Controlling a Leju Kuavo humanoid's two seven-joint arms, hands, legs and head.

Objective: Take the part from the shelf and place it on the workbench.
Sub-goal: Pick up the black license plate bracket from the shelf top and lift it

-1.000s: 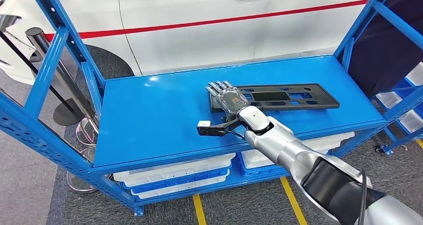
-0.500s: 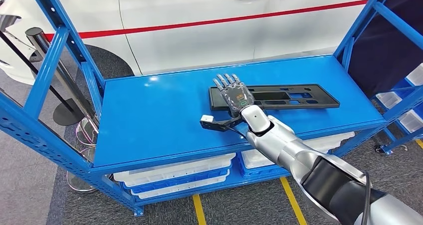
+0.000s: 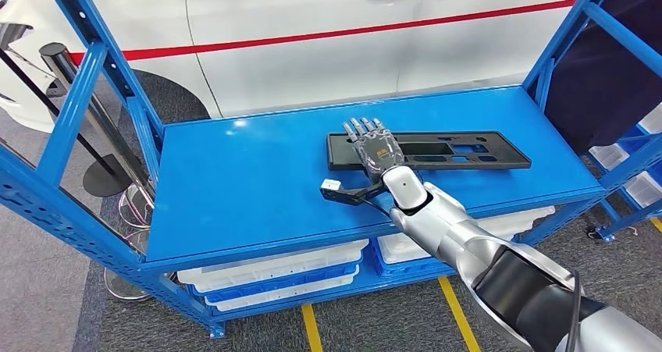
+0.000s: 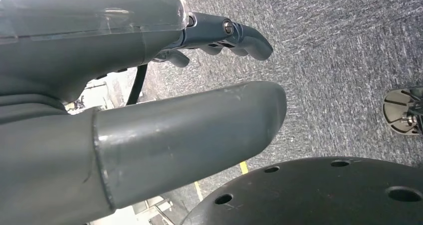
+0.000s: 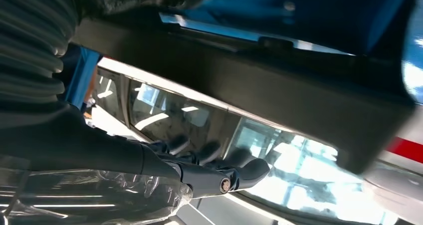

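One long black part (image 3: 429,151) lies left-to-right on the blue shelf (image 3: 234,188); my right hand (image 3: 376,151), fingers spread and holding nothing, hovers over its left end, while my left hand (image 4: 124,110) hangs empty.

I'm looking at grey carpeted floor (image 3: 47,289) with yellow tape lines (image 3: 311,328). A white car (image 3: 328,32) with a red stripe (image 3: 343,33) fills the back. White bins (image 3: 273,278) sit low, beside a black stanchion base (image 3: 105,182).
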